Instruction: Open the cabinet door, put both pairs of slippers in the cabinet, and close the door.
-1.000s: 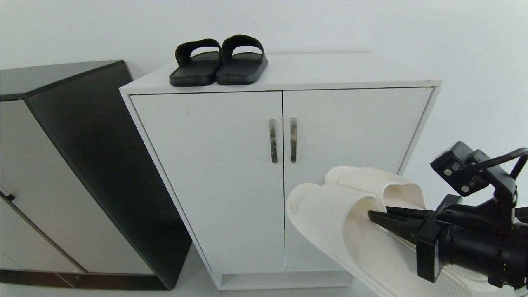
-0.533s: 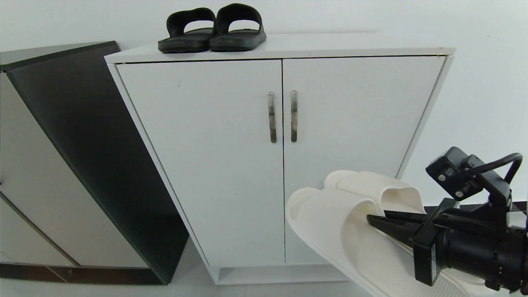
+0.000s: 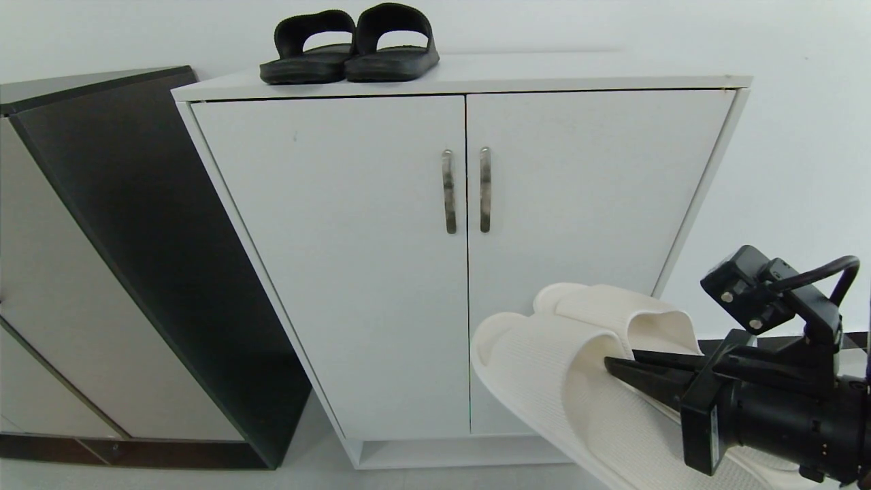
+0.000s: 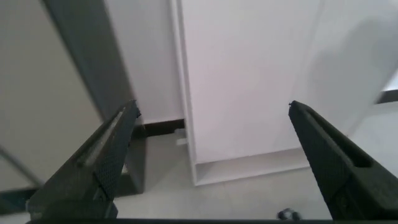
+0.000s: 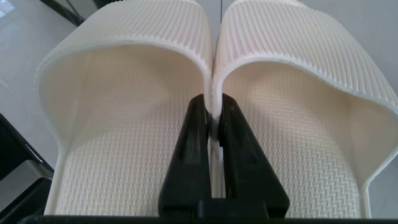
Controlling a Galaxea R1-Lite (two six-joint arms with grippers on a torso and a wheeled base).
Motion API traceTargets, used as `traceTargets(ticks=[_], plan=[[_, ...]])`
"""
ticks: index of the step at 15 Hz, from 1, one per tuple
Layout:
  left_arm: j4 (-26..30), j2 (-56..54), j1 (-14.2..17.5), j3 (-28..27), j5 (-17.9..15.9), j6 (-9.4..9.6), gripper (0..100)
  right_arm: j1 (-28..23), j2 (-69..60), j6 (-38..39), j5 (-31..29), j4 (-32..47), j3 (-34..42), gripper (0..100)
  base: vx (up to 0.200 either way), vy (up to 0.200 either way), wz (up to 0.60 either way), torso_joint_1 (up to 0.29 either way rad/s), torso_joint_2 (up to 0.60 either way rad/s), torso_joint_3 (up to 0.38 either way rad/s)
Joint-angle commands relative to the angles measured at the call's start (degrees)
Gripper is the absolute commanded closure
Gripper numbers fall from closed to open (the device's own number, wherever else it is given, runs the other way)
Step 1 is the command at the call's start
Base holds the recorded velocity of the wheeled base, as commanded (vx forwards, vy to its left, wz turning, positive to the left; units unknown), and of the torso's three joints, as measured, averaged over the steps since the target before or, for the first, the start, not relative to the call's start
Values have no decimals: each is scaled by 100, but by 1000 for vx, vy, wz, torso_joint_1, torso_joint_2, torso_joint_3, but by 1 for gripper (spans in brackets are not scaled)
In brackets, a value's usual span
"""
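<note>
A white two-door cabinet [image 3: 381, 272] stands before me with both doors shut and two metal handles [image 3: 448, 192] at the middle seam. A pair of black slippers [image 3: 350, 46] rests on its top at the left. My right gripper [image 3: 619, 367] is low at the right, in front of the right door, shut on the inner edges of a pair of cream ribbed slippers [image 3: 565, 361], which the right wrist view shows side by side [image 5: 124, 124]. My left gripper [image 4: 211, 118] hangs open with nothing between its fingers, facing the cabinet's lower left corner [image 4: 193, 168].
A dark cabinet [image 3: 136, 272] leans close against the white cabinet's left side. Pale floor [image 3: 326, 469] lies in front of both. A plain white wall [image 3: 803, 136] runs behind and to the right.
The head camera's view shifted, so the cabinet sits higher in the picture than one second ago. The right gripper keeps its hold on the cream slippers, barely moved.
</note>
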Motion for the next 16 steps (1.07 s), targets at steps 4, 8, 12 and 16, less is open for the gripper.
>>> traceTargets(ticks=[4,8,12,16], plan=[[-1210,3221,-514,-1084,-2327,-220,0,0,4,0,1,-2,18,100,0,0,0,0,0,0],[-2836,5489,-1859,-1928,-2335,-229,0,0,-32,9,1,-2,18,100,0,0,0,0,0,0],[-3319,6702,-3327,-3149,-1738,-624,0,26,-5,18,9,-28,36,100,0,0,0,0,0,0],[-3275,7880,-3916,-4749,-1377,-650,0,17,4,26,150,-28,115,100,0,0,0,0,0,0]])
